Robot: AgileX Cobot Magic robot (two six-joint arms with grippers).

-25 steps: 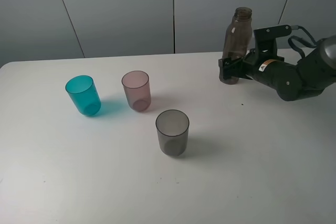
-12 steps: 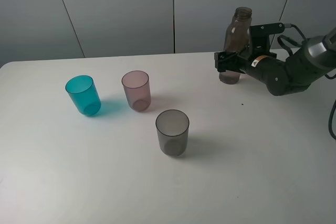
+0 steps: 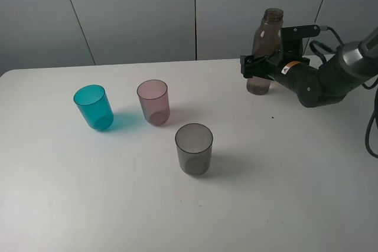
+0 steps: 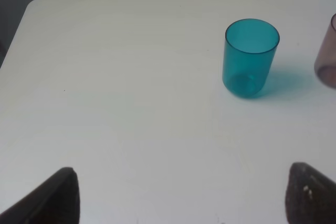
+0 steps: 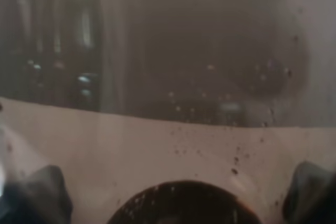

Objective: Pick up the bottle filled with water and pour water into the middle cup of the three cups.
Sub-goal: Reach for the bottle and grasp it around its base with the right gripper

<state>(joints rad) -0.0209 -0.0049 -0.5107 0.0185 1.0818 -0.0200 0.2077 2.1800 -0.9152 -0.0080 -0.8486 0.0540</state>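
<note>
Right hand higher up the bottle, open around it; left hand wide over white table; grey wall panels.

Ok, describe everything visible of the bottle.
The bottle is tall, slim, translucent smoky grey-brown plastic, with a narrow threaded neck and no cap seen. It stands upright on the white table, at the far right. Small droplets or specks dot its wall in the right wrist view. The right end effector straddles its lower body; it is open, not yet gripping.
</note>
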